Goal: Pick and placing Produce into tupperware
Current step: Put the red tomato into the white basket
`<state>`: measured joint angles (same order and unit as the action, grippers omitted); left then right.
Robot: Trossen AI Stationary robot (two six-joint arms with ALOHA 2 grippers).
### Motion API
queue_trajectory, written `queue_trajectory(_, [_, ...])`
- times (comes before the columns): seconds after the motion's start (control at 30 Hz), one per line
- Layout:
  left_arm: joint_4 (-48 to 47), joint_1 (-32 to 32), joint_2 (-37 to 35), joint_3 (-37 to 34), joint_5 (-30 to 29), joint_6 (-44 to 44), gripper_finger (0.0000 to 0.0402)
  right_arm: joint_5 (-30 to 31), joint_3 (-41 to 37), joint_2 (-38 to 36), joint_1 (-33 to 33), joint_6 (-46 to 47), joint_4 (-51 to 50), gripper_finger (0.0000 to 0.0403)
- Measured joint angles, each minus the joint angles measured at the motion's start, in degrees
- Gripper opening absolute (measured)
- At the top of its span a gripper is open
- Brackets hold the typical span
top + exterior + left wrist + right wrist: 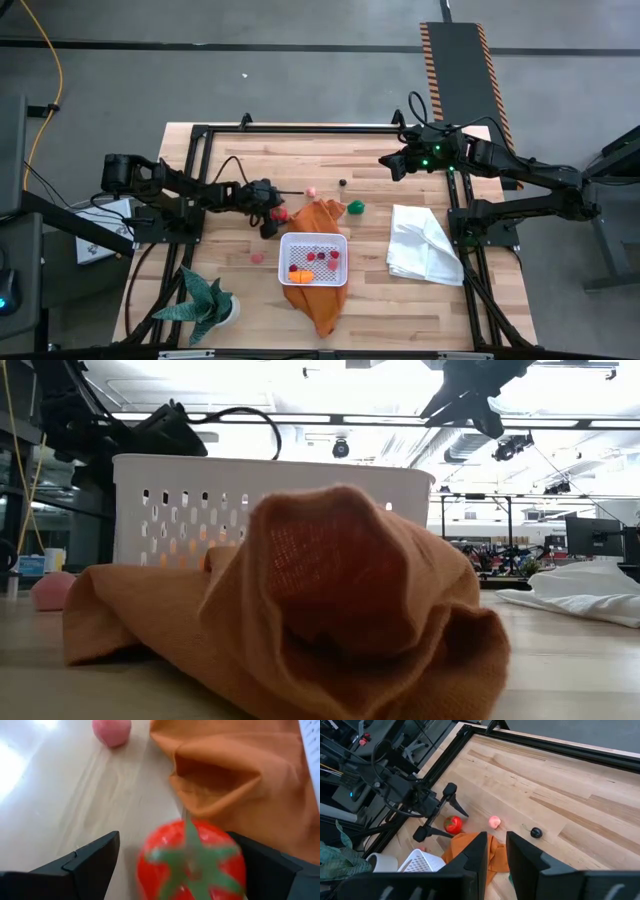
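Note:
A red toy tomato (192, 865) with a green stalk star lies on the wooden table beside the orange cloth (318, 215). My left gripper (272, 216) is open and low, one finger (95, 860) on each side of the tomato. The white tupperware (314, 258) stands on the orange cloth with orange and red produce inside. A pink piece (311, 191), a dark piece (342, 183), a green piece (356, 208) and another pink piece (258, 257) lie loose on the table. My right gripper (390, 165) hangs high over the far right, with a narrow gap and nothing between its fingers.
A crumpled white cloth (425, 245) lies at the right. A green spiky potted plant (205, 305) stands at the near left corner. Black frame rails (195, 180) run along the table's left, far and right sides. The orange cloth bunches up in front of the tupperware (330, 590).

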<state>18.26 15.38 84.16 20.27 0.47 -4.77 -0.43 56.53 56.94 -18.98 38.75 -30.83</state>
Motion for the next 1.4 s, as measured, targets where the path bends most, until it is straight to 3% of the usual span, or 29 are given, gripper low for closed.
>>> queue_trajectory(0.47, [-1.7,0.0,0.0,0.0,0.2,-0.2,0.0344,0.0,0.0,0.0,0.0,0.0,0.0,0.0062])
queue_trajectory(1.07, [-1.9,0.0,0.0,0.0,0.4,-0.2,0.0243,0.0,0.0,0.0,0.0,-0.1,0.0,0.0062])
queue_trajectory(1.4, [-1.9,0.0,0.0,0.0,0.4,-0.3,0.0259,0.0,0.0,0.0,0.0,-0.1,0.0,0.0062])
